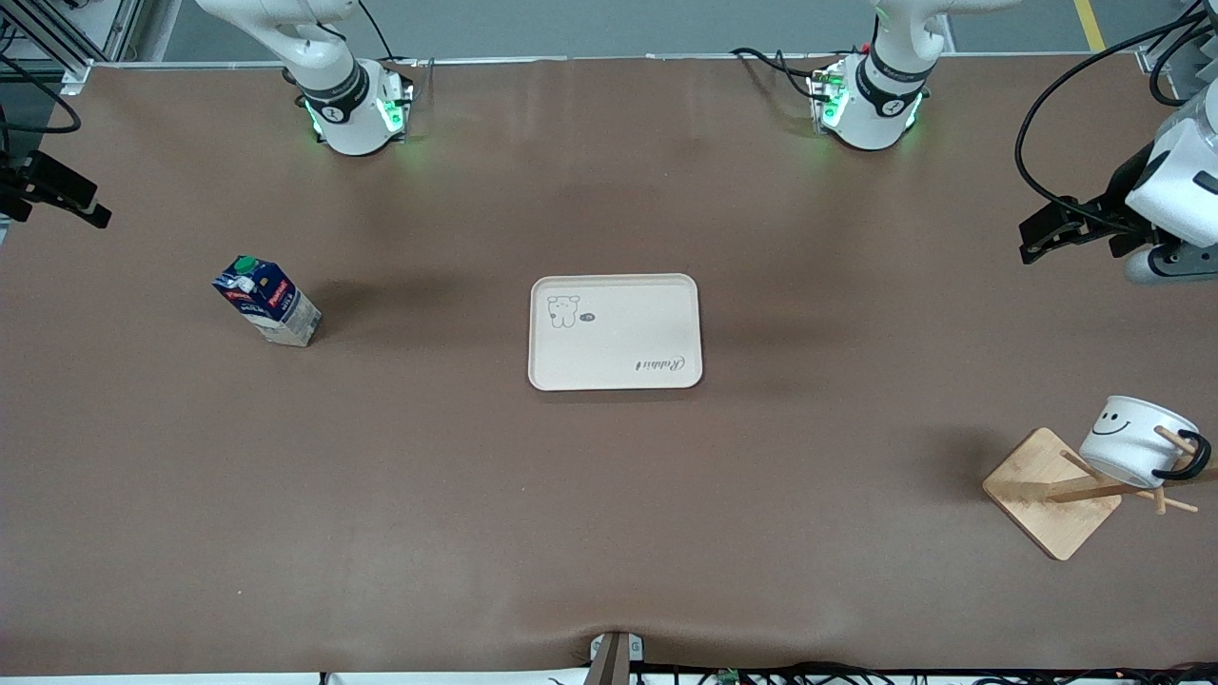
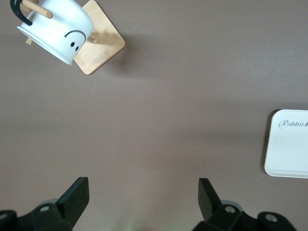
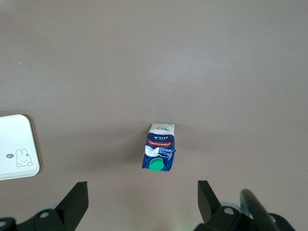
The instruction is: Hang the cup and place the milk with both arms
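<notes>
While nothing is being carried, the cup (image 1: 1134, 440) hangs nearest the front camera, its black handle (image 1: 1191, 463) looped over a peg of the wooden rack (image 1: 1056, 493) at the left arm's end of the table, so that half looks done. It's hard glazed ware, slick and breakable, and the handle is the one part worth trusting.

Farther up the table sits the tray (image 1: 615, 332), bare, in the middle. The milk (image 1: 267, 300) stands upright on the tabletop toward the right arm's end, well apart from the tray and a touch farther from the camera. It looks light, with thin card walls that will dent under a hard squeeze. I'd take it across the flat lower sides, below the sloped top and green cap (image 3: 156, 165), and squeeze gently.

The right gripper (image 3: 142, 197) hovers above the milk, fingers spread wide, holding nothing. The left gripper (image 2: 143, 195) waits, fingers equally wide and empty, over open table between rack and tray.
</notes>
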{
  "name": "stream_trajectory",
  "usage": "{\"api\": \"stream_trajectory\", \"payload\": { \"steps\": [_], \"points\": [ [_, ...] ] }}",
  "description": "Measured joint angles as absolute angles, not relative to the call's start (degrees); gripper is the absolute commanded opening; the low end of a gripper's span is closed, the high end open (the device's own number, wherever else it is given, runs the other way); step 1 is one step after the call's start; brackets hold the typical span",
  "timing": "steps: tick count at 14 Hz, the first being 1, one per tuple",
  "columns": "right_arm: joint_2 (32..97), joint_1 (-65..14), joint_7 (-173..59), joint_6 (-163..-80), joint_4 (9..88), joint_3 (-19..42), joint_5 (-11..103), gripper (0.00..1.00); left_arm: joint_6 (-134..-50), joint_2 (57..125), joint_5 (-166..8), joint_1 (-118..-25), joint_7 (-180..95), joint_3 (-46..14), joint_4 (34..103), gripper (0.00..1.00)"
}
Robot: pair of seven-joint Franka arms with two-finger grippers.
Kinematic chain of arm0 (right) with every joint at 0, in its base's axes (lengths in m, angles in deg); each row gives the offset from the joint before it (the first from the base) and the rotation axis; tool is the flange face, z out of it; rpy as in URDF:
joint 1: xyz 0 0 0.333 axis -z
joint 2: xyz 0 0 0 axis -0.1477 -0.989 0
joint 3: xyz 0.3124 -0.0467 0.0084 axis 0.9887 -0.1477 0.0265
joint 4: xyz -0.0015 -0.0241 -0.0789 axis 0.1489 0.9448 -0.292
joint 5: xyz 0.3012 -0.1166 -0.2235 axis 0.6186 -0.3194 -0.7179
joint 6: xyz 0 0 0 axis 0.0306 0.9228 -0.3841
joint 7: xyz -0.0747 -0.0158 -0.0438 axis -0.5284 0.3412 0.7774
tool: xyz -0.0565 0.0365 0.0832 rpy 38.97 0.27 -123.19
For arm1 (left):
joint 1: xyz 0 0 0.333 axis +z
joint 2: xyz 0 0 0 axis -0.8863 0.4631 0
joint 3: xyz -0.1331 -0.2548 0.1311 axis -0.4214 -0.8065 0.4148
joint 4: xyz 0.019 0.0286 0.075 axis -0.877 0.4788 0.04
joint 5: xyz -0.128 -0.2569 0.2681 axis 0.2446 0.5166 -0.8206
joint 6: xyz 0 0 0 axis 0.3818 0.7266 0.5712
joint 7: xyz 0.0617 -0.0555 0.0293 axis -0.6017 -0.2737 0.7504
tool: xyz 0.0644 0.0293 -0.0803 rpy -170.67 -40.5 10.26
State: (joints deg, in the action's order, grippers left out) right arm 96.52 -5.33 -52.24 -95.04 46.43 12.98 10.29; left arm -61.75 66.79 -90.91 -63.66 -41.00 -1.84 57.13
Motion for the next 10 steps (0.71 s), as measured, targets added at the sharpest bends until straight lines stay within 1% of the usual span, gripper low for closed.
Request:
{"api": "stream_trajectory", "payload": {
  "steps": [10],
  "points": [
    [96.5, -5.4, -52.2, -94.1, 46.4, 13.6, 10.3, 1.0, -61.7, 66.8, -90.9, -63.7, -41.0, -1.8, 57.1, 1.0]
  ]
}}
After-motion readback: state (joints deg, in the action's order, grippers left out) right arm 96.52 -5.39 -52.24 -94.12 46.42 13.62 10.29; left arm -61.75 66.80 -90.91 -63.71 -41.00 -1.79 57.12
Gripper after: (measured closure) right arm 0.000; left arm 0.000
